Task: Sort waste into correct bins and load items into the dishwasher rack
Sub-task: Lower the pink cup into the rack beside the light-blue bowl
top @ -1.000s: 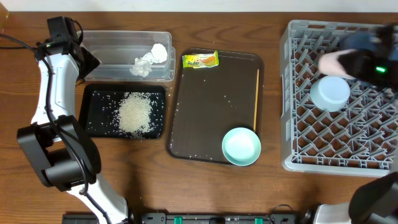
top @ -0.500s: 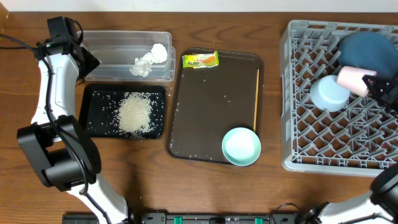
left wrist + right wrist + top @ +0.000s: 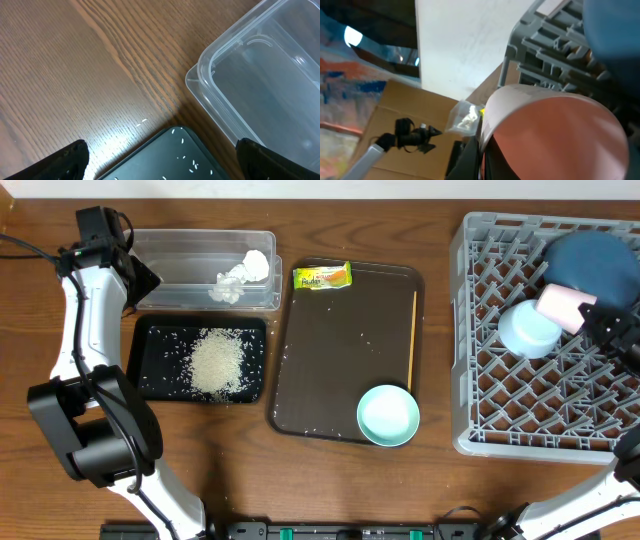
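Wooden tabletop; far left, left gripper (image 3: 140, 280) spread wide, empty, by clear tub (image 3: 170, 255) and black tray (image 3: 140, 330); far right, right gripper (image 3: 595, 315) pinching pink-and-white cup (image 3: 560, 305) over dishwasher rack (image 3: 520, 410), just beside pale blue bowl (image 3: 528, 330); probably best lowered slowly into a free cell, released once seated; fingertips and target cell hidden behind cup.

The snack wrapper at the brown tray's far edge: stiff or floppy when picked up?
Probably floppy and light: the snack wrapper looks thin and flat. Its glossy film may slip between fingers. It lies against the rim of the brown tray, so a push might snag.
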`<state>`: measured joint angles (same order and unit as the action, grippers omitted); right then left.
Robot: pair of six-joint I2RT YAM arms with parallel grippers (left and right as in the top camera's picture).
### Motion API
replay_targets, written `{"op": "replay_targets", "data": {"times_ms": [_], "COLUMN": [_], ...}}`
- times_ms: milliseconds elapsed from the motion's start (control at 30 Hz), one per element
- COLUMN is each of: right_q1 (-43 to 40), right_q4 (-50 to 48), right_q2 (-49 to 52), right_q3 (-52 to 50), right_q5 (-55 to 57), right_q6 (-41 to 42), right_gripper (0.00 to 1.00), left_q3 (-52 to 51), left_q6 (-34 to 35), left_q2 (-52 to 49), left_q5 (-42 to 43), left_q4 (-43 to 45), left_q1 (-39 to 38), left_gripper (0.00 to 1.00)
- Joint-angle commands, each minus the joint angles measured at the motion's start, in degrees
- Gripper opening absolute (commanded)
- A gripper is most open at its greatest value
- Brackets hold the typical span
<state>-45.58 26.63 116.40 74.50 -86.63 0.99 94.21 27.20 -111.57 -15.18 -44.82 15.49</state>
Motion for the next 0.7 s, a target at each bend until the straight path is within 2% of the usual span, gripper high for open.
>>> {"op": "replay_targets", "data": {"times_ms": [0, 133, 267, 533, 667], "right_q1": [-0.26, -0.39, -1.4, -4.55, -5.2], "right_q4": [2.49, 6.23, 7.65, 11.82, 12.92], "right_q2": [0.92, 0.87, 0.66, -2.4, -3.69], "right_q3": [-0.15, -0.15, -0.15, -0.13, -0.15], "right_q5": [7.06, 15.08, 15.39, 24.72, 25.77], "right_q6": [2.23, 3.74, 3.96, 4.72, 4.5], "right_gripper": [0.01, 0.01, 0.01, 0.01, 0.01], "left_q3": [0.02, 0.02, 0.02, 0.02, 0.02], "left_q6": [0.55, 0.55, 0.55, 0.57, 0.57], "left_q2": [-0.5, -0.5, -0.5, -0.5, -0.5], "left_q5": [-0.33, -0.33, -0.33, -0.33, -0.33], "left_q4": [-0.13, -0.13, -0.15, -0.13, -0.13], "left_q1": [0.09, 0.09, 0.09, 0.09, 0.09], "left_gripper": [0.96, 0.96, 0.96, 0.96, 0.96]}}
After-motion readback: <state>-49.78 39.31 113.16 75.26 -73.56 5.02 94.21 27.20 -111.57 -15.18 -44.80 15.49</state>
